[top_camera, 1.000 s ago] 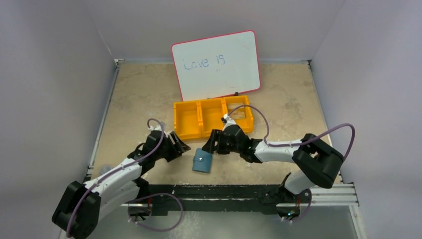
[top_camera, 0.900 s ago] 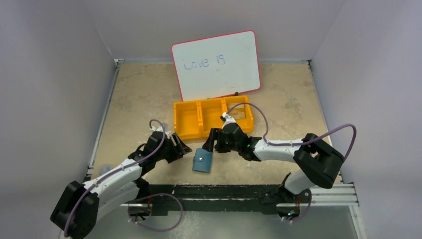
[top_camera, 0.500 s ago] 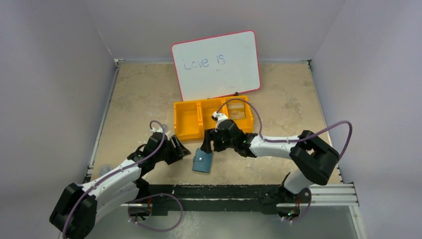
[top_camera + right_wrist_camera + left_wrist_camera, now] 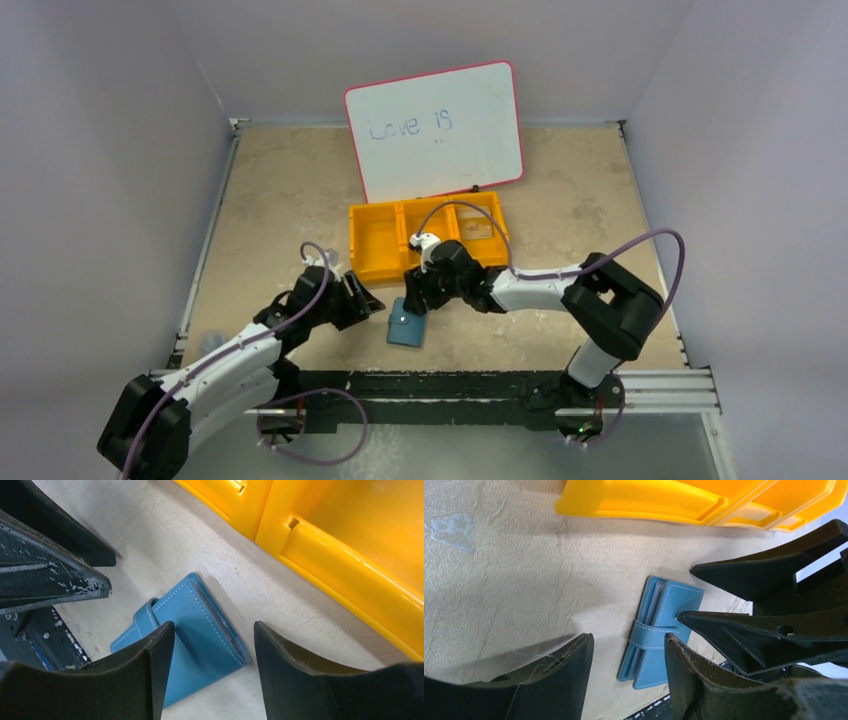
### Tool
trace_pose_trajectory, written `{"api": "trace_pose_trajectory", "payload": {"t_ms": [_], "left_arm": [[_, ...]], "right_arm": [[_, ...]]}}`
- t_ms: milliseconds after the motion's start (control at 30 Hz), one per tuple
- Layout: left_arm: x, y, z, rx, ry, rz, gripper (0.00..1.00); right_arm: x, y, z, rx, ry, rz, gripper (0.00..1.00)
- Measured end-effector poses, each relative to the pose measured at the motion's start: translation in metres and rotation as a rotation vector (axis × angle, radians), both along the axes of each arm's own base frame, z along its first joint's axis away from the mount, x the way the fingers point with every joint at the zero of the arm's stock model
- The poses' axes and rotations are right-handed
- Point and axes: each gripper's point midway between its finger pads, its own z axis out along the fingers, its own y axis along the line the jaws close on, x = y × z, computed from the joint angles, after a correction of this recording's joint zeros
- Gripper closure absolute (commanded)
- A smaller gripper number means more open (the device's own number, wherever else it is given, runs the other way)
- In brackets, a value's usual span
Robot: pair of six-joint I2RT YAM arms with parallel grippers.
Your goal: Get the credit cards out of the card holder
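Movement is seen at the right gripper: it is brought leftward until it hangs over the wallet, which lies shut on the table before the bin. Both it and the left gripper are open and empty, so opening is judged near.

1. Holder: a teal-blue bifold, folded shut, with its tab wrapped over one edge and the silver stud on top.
2. It lies flat on the worktop, near the middle of the near edge.
3. A tan-grey card lies in the right compartment of the bin.
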Motion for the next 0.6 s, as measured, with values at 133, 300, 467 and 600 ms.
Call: {"api": "trace_pose_trajectory", "payload": {"t_ms": [133,300,467,600], "left_arm": [[0.0,0.0,-0.001,0.0,0.004,-0.002,0.46],[-0.001,-0.003,-0.006,-0.001,0.023,-0.013,0.45],[0.003,-0.007,-0.003,-0.013,0.015,-0.018,0.41],[0.012,-0.007,0.01,0.004,-0.013,-0.004,0.39]], "right_arm": [[-0.004,-0.002,-0.003,0.011,0.01,-0.006,0.67],[-0.01,-0.006,0.002,0.051,0.035,-0.039,0.92],[-0.03,-0.026,0.013,0.112,0.091,-0.113,1.0],[-0.05,-0.044,0.014,0.162,0.158,-0.163,1.0]]}}
